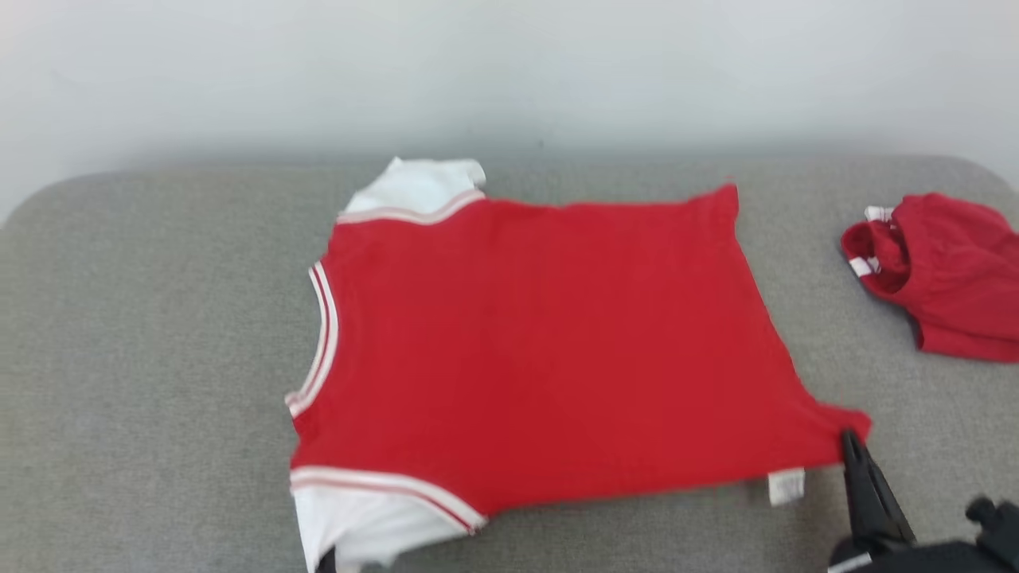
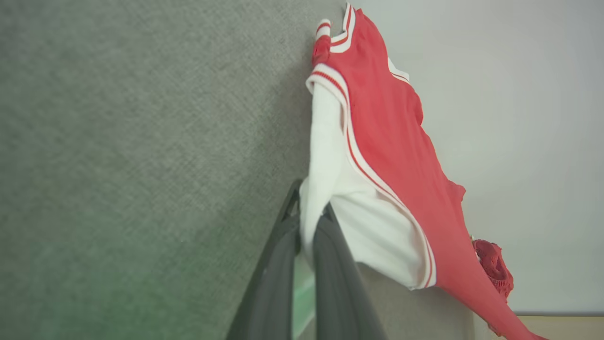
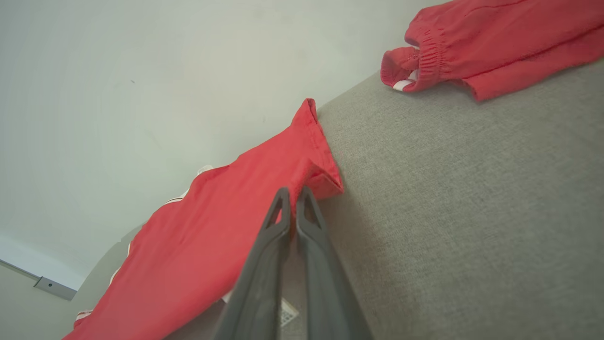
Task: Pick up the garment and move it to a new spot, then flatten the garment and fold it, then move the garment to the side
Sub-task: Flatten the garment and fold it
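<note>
While the jersey (image 1: 541,342) stretches lengthwise left to right, your left pincer (image 2: 309,215) pinches its white sleeve (image 2: 373,226), your right pincer (image 3: 293,194) its hem corner (image 3: 325,182).

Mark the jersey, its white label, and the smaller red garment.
jersey (image 1: 549,350), head view, middle of the red body.
white label (image 1: 786,486), head view, centre of the tag.
smaller red garment (image 1: 955,278), head view, middle of its red cloth.

A plain pale wall (image 1: 509,64) stands directly behind the grey fabric-covered surface (image 1: 159,358), whose far corners are rounded.
</note>
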{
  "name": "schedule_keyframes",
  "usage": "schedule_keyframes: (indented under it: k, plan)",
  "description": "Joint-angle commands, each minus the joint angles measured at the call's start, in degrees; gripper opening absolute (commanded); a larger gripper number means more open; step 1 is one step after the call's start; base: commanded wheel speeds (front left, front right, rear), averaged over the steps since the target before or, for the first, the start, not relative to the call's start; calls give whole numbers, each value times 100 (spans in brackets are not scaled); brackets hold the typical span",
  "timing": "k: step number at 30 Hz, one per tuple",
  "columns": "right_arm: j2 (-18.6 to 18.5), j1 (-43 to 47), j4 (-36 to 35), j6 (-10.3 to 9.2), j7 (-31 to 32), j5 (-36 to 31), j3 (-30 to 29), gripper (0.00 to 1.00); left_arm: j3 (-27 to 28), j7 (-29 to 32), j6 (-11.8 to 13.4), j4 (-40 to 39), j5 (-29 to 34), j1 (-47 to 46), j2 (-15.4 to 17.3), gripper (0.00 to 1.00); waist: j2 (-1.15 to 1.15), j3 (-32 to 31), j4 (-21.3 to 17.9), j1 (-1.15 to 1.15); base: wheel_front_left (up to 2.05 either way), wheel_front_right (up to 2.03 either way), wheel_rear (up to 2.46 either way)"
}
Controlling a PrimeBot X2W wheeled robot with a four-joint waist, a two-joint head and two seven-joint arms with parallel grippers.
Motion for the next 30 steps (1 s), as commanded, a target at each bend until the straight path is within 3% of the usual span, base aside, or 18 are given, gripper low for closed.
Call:
schedule_keyframes:
  k: [1, 7, 13, 18, 23, 30]
  plan:
    - [17, 337, -121, -12, 6, -34, -147, 0, -32, -47, -17, -74, -55, 291, -30, 0, 2, -353, 148, 2, 0, 0, 0]
    - [234, 1309, -374, -12, 295, -101, -609, 0, -155, -118, 50, -398, -17, 913, -67, 0, 2, -430, 245, 2, 0, 0, 0]
    - [558, 1635, -327, -12, 500, -60, -1051, 0, -67, -160, 35, -598, 27, 1033, -20, 0, 2, -347, 246, 2, 0, 0, 0]
    - [796, 1442, -527, -12, 788, -200, -1120, 0, -42, -118, -8, -795, 14, 902, 31, 0, 2, -341, 162, 2, 0, 0, 0]
    - [743, 1044, -760, -12, 1102, -408, -1089, 0, -21, -46, -104, -952, 122, 552, 194, 0, 2, -223, 52, 2, 0, 0, 0]
    - [754, -98, -252, -12, 1777, -752, -1062, 0, 65, 262, -95, -513, 200, -543, 482, 0, 2, 29, -30, 2, 0, 0, 0]
